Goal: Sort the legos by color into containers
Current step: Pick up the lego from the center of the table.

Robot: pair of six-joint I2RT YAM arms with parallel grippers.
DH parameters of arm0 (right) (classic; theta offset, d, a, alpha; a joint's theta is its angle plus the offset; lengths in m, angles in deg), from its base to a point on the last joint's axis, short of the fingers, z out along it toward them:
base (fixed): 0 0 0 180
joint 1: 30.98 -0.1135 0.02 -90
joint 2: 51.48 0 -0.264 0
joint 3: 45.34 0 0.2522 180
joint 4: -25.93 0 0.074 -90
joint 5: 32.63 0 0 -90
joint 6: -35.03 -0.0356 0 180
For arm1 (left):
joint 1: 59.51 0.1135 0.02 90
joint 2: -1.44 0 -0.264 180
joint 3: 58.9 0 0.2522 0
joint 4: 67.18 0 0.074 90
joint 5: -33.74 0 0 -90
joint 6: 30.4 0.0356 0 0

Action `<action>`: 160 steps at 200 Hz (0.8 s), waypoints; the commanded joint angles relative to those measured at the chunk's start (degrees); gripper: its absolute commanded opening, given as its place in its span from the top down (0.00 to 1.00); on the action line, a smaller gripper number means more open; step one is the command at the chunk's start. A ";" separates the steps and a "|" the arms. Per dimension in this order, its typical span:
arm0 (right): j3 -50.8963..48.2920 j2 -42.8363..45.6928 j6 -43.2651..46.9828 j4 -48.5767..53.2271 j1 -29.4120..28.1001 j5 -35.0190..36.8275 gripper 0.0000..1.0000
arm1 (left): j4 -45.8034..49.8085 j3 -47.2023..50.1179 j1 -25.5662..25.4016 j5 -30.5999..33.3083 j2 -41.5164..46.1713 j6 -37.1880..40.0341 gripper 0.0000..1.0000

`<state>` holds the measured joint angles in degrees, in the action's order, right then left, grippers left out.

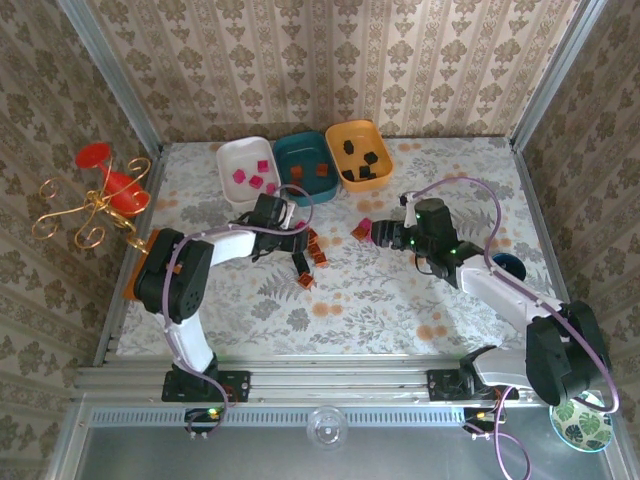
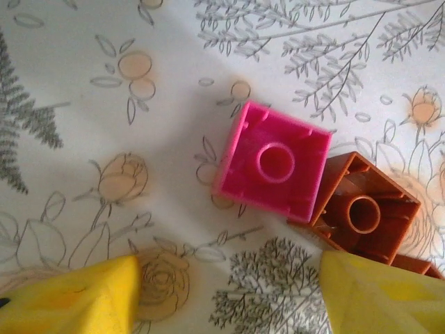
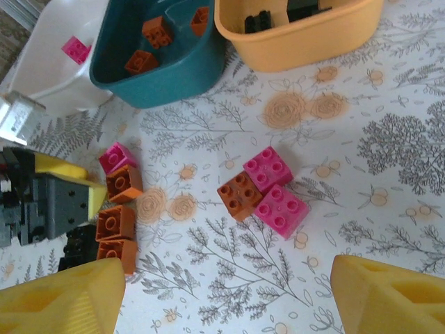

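The left gripper (image 2: 229,278) hung spread and empty over a pink lego (image 2: 274,170) touching an orange-red lego (image 2: 365,212) partly hidden behind one finger (image 2: 379,296), while the right gripper (image 3: 228,278), likewise spread and empty, hovered above three clustered legos (image 3: 264,191) on the surface (image 3: 389,139), the containers (image 3: 167,80) cut off beyond.

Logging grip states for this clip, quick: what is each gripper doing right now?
Left gripper: open, holding nothing; a magenta pink plastic lego block lies just ahead of it, untouched.
Right gripper: open, holding nothing.
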<state>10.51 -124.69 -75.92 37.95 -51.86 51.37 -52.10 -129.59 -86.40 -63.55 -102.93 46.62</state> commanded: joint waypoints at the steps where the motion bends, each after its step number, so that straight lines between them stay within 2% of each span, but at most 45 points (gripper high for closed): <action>1: -1.30 2.29 0.09 -1.11 0.14 1.16 0.21 | 0.58 -2.32 0.22 -0.71 -2.54 1.63 0.28; 73: -1.73 2.79 0.30 -1.23 0.14 2.04 0.21 | 1.35 -9.77 0.09 -2.08 -8.00 2.82 0.27; 135: -1.72 1.49 0.05 -1.86 0.14 1.15 0.21 | 2.10 -12.99 0.09 -2.63 -11.09 3.03 0.48; 160: -2.15 1.17 0.27 -3.50 -0.07 -1.28 0.21 | 0.84 -11.69 0.02 -2.64 -9.18 2.45 0.57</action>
<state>9.18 -122.92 -75.89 36.81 -51.86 52.20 -49.32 -141.35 -85.99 -63.92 -111.87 48.98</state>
